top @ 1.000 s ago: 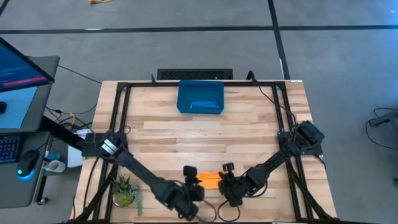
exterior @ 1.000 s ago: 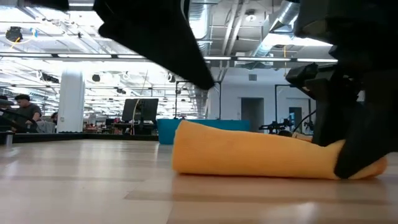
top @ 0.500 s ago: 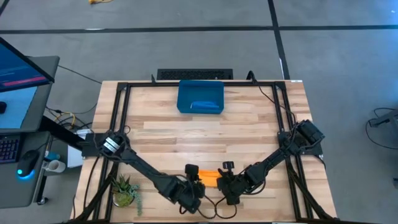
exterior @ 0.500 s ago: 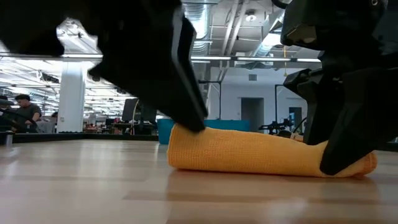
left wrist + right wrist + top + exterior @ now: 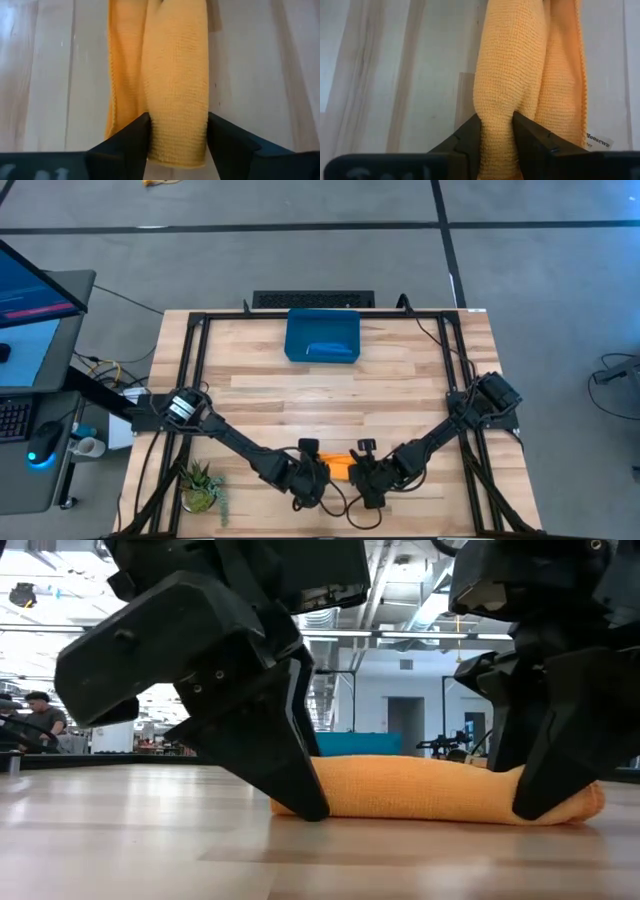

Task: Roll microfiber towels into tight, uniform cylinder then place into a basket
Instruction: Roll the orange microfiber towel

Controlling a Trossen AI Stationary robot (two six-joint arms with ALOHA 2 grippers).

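- A rolled yellow-orange towel (image 5: 420,788) lies lengthwise on the wooden table (image 5: 120,840), near the camera.
- The left gripper (image 5: 300,795) stands over the roll's left end, its dark finger tip touching the table just at that end.
- The right gripper (image 5: 535,795) stands at the roll's right end, a dark finger crossing in front of the cloth.
- A strip of the blue basket (image 5: 355,743) shows behind the towel.
- Far off at the left edge, a person (image 5: 35,720) sits in the room.
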